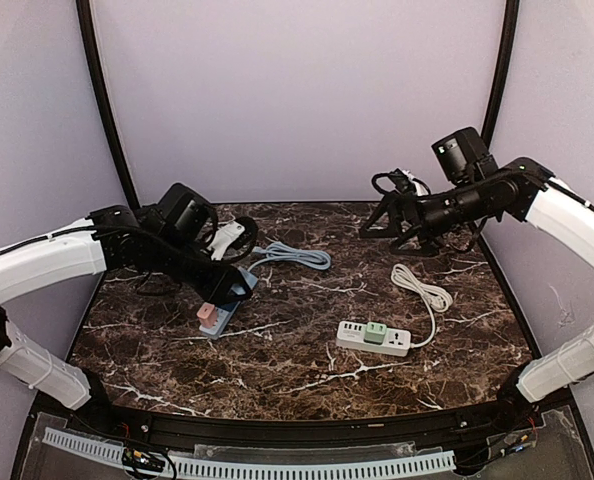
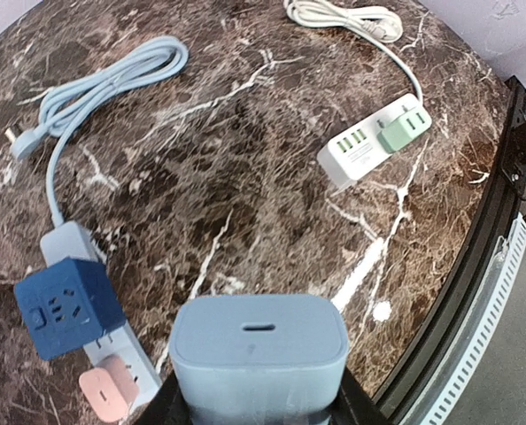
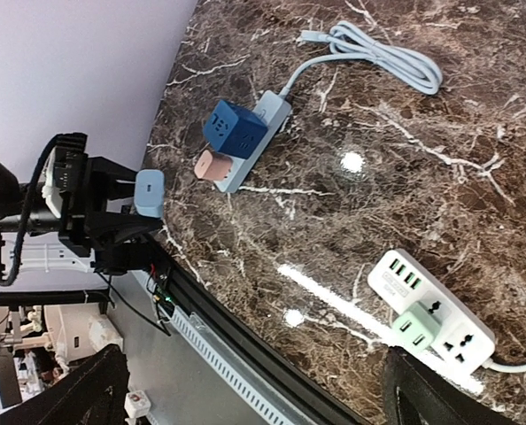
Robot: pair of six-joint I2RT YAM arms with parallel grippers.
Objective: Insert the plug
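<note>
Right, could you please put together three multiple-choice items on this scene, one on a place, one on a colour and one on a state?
1. The navy cube sits: A. loose on the marble; B. on the light blue power strip; C. on the floor.
2. The adapter plugged into the white power strip is: A. pink; B. navy; C. green.
3. The left fingers are: A. open and empty; B. shut on a cable; C. shut on a light blue charger.
Answers: 1 B, the cube stands on that strip beside a pink plug; 2 C, the left wrist view shows it green; 3 C, the charger fills the gap between them.
</note>
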